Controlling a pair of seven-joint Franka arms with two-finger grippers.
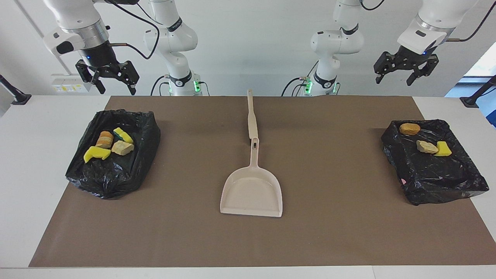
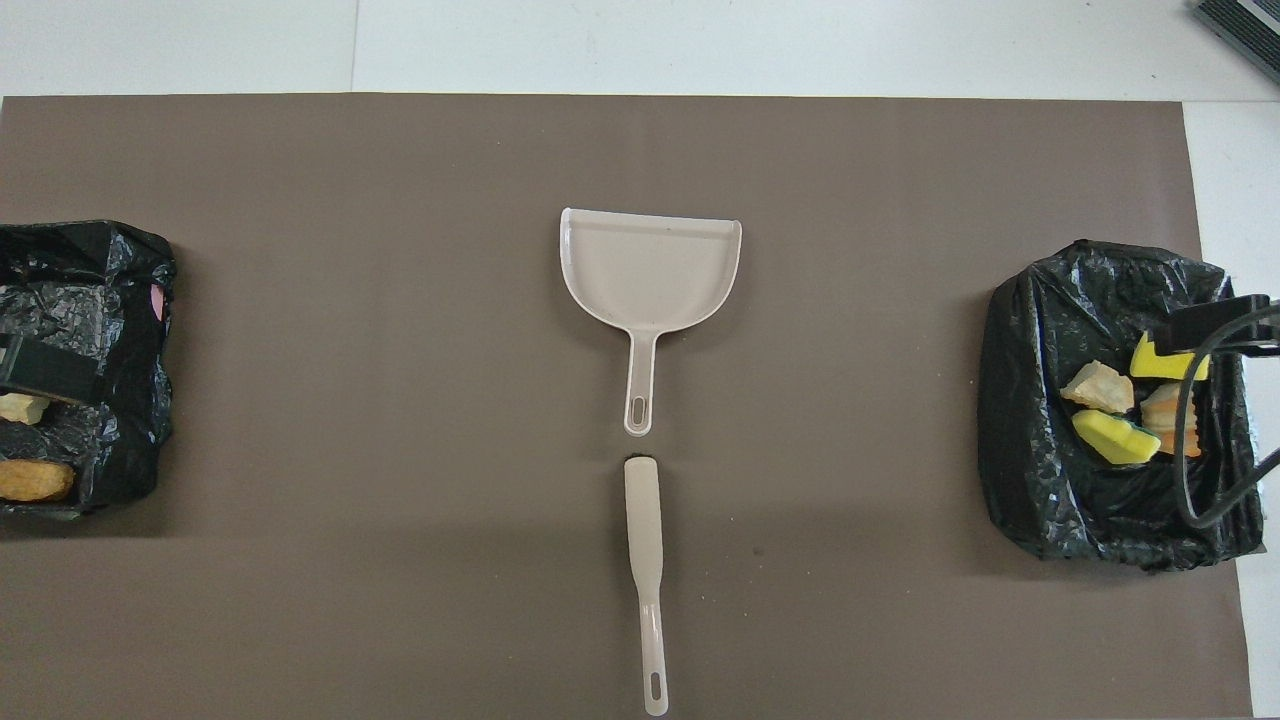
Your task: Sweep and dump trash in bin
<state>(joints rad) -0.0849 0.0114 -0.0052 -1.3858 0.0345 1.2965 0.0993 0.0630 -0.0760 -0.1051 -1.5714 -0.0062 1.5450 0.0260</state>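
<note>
On the brown mat (image 1: pixel 348 232) covering the white table (image 1: pixel 23 174), the following items are lying or standing.

Dustpan (image 1: pixel 252 192): beige, lying flat at the middle of the mat, pan end farther from the robots, handle pointing toward them.

Brush (image 1: pixel 251 116): beige, lying in line with the dustpan's handle, nearer to the robots, its end sitting just beside the handle tip.

Bin toward the right arm's end (image 1: pixel 112 170): a low container lined with black plastic. It is holding four pieces of trash (image 1: pixel 106 144) in a loose cluster: a yellow sponge chunk (image 1: pixel 97 154), a second yellow chunk with a green face (image 1: pixel 123 135), a round brown bread-like piece (image 1: pixel 105 139) and a tan chunk (image 1: pixel 122 147).

Bin toward the left arm's end (image 1: pixel 434 174): likewise lined in black. It is holding three pieces, all near its robot-side edge: a brown bun-like piece (image 1: pixel 409 128), a tan chunk (image 1: pixel 426 146) and a yellow sponge piece (image 1: pixel 443 148), the last two touching.

Right gripper (image 1: pixel 111 83): hanging high in the air, over the bin at its own arm's end, fingers standing apart and gripping nothing.

Left gripper (image 1: pixel 394 75): hanging equally high above the bin at the left arm's end, fingers apart and carrying nothing.
</note>
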